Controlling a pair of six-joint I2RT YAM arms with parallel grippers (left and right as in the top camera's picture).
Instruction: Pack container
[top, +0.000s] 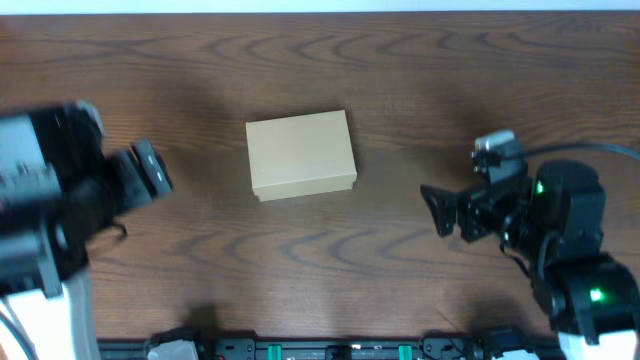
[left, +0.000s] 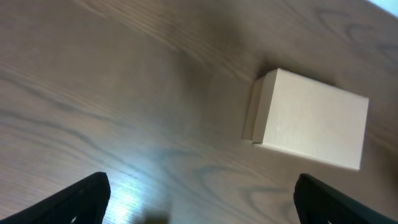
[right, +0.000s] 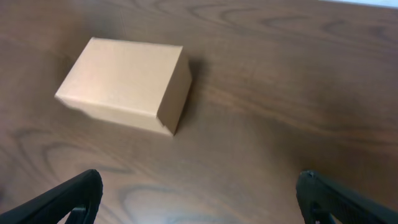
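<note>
Overhead and wrist views of a dark wood-grain tabletop (top: 420, 70) bearing one closed cardboard box (top: 301, 155).

The box lies flat near the middle of the tabletop, lid face up, between the two arms and well apart from both. In the overhead view its long axis runs roughly left to right. It is turned slightly, so that the right end sits a little nearer the far edge. A narrow lip of the lid shows along the near long side, most clearly at the near left corner.

In the left wrist view the box (left: 311, 118) appears at upper right, with a short end face and its flap seam turned toward the camera. In the right wrist view the box (right: 121, 84) appears at upper left, its other short end face turned toward that camera. All visible faces are plain tan.

The left fingers (left: 84, 200) are spread wide, one at each lower corner of the left wrist view, with only bare tabletop between them.

The right fingers (right: 71, 202) are likewise spread wide and grip nothing.

In the overhead view both pairs of fingers point inward toward the box, the left pair blurred.
</note>
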